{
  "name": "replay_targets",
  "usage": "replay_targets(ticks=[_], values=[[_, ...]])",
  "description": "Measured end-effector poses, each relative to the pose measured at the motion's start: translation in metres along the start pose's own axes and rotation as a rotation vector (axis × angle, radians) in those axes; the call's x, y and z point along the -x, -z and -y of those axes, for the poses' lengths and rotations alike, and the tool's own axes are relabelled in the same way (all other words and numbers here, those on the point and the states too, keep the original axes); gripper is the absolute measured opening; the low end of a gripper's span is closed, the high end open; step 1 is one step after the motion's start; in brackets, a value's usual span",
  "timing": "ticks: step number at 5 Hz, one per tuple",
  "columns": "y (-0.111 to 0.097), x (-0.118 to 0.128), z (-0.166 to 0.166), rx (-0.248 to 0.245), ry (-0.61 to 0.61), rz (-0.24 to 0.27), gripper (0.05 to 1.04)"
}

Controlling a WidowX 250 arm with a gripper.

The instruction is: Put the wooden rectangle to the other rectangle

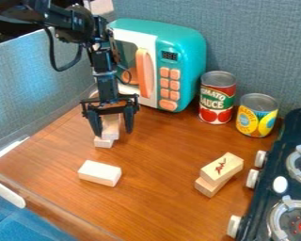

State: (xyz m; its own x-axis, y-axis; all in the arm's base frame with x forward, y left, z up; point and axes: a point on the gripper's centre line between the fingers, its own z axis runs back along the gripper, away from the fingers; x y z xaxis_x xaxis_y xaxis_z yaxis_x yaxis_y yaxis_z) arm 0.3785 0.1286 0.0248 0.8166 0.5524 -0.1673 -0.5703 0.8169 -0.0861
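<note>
Toward the table's far left, your black two-finger gripper point(114, 133) pointed straight down, its claw spread wide around a pale rectangular wooden block point(111, 128). You had one finger on each side of it, with a gap showing on the right-hand side of the view. The end of a lower pale wooden block point(103, 142) stuck out beneath it, toward the camera. Nearer the camera, you had a whitish rectangular wooden block point(99, 173) lying flat by itself on the brown wood-grain table point(150, 202). Over by the black toy stove point(260, 214), a light wooden block with a red mark point(222, 167) rested askew on a plain light wooden block point(209, 187).
</note>
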Motion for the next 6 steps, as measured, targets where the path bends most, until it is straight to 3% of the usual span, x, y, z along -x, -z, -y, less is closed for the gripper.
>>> replay_targets(ticks=[2,3,4,6], values=[[0.001,0.001,0.000,0.014,0.019,-0.003,1.001],[-0.006,0.003,-0.001,0.001,0.021,0.031,1.000],[-0.031,0.007,0.008,-0.028,0.053,0.102,1.000],[-0.039,0.008,0.018,-0.043,0.117,0.109,1.000]])
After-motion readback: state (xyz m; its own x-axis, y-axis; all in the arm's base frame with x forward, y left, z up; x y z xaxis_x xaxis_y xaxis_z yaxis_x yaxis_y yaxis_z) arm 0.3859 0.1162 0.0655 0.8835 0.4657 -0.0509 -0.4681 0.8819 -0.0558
